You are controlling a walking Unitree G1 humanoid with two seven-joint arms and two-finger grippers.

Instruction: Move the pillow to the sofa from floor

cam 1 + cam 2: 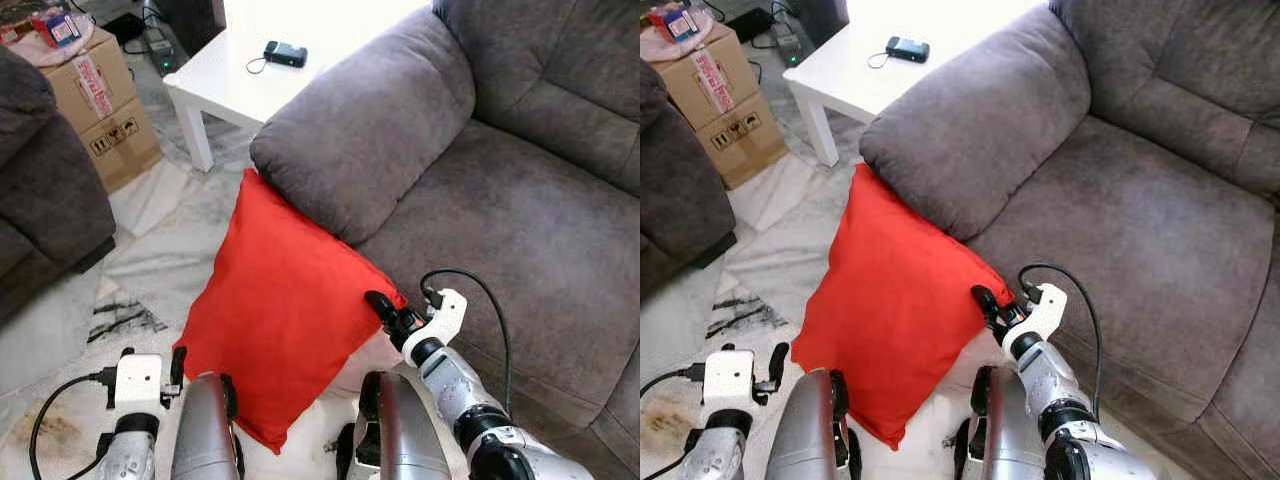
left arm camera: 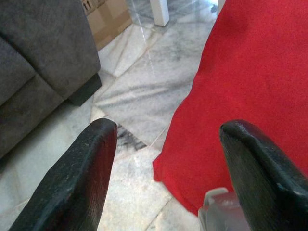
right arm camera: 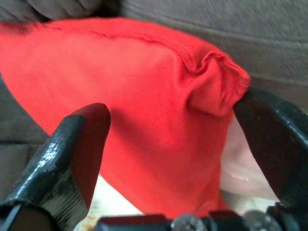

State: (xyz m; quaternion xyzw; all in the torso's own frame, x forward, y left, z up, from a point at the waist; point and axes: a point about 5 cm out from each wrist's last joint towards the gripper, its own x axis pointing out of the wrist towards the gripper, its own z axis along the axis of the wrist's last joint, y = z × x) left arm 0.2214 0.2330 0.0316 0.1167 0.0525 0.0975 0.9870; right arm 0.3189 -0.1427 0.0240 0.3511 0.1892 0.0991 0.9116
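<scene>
A red pillow stands tilted on the marble floor, leaning against the front of the grey sofa just under its armrest. My right gripper is at the pillow's right corner, by the sofa's seat edge. In the right wrist view it is open, its fingers straddling that puckered corner, one finger touching it. My left gripper is low beside the pillow's lower left edge, open, with the red fabric next to one finger.
A white side table with a small black device stands behind the armrest. Cardboard boxes sit at the back left. Another dark grey sofa borders the left. My two silver forearms are low in front.
</scene>
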